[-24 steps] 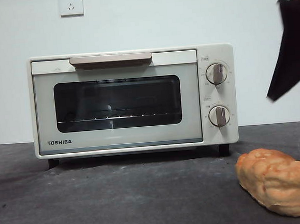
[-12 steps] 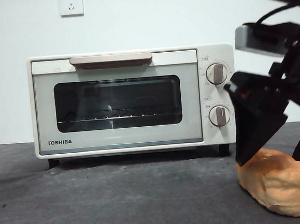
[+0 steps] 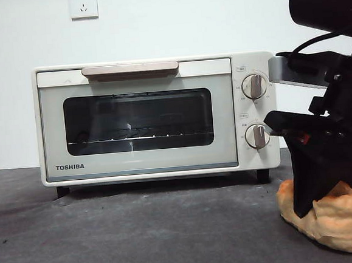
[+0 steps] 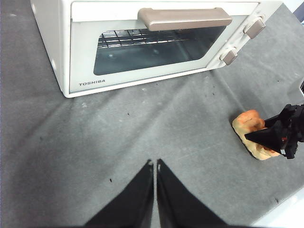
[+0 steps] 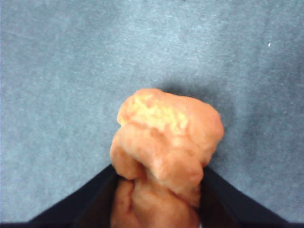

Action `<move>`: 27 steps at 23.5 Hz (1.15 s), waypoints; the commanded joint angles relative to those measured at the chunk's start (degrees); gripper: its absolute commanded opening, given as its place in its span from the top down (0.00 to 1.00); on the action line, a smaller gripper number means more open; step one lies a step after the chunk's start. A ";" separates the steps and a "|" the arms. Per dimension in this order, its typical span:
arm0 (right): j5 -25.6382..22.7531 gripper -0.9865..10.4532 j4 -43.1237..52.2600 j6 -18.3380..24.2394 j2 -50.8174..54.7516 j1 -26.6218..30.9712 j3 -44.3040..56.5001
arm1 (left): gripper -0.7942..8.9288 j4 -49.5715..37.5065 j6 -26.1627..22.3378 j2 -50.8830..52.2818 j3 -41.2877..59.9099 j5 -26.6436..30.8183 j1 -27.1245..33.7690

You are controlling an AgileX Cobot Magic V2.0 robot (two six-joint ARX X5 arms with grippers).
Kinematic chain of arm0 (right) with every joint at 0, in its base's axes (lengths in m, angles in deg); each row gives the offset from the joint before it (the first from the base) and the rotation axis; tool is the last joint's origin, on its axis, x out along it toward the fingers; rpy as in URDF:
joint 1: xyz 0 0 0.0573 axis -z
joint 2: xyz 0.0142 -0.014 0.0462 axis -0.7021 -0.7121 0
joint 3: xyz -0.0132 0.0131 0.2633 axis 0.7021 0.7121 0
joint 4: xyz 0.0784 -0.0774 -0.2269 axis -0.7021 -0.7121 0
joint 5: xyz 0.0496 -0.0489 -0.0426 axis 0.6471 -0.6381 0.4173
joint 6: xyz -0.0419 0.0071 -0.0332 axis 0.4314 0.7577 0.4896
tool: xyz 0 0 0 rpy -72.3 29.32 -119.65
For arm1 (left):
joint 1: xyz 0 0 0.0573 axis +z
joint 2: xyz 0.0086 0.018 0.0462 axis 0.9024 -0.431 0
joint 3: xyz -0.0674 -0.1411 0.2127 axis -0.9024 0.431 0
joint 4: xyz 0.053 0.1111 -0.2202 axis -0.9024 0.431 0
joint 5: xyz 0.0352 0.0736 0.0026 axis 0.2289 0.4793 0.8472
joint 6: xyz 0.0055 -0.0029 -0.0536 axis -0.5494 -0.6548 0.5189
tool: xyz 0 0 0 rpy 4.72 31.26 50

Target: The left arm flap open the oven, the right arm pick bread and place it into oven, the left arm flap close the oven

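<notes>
The cream-white Toshiba oven [image 3: 138,119] stands at the back of the table with its door shut; it also shows in the left wrist view [image 4: 142,42]. The golden-orange bread [image 3: 341,219] lies on the table at the front right, to the right of the oven. My right gripper [image 3: 336,195] has come down over it, and its jaws squeeze the loaf [image 5: 166,137] from both sides. The bread still rests on the table [image 4: 251,127]. My left gripper [image 4: 155,164] is shut and empty, hovering above the table in front of the oven.
The oven's beige bar handle [image 3: 129,69] runs along the top of the door, and two round knobs [image 3: 254,86] sit on its right side. A wall socket [image 3: 83,5] is above the oven. The table's edge [image 4: 285,216] lies near the bread.
My right arm came down from the upper right onto the bread and closed its jaws on it, denting the loaf. The oven has not moved.
</notes>
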 commanded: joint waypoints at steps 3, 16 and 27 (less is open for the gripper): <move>0.20 0.75 -0.09 -0.55 3.52 -0.46 -0.70 | 0.90 -2.91 0.76 -0.31 -1.27 -0.37 -0.55; 0.13 0.75 -15.06 1.55 21.90 -0.46 -10.43 | 0.90 -26.71 10.56 -13.25 -1.33 3.87 -13.49; 0.13 0.75 -19.58 2.14 27.63 -0.46 -13.14 | 0.90 -42.38 10.54 -26.27 -1.36 11.76 -20.11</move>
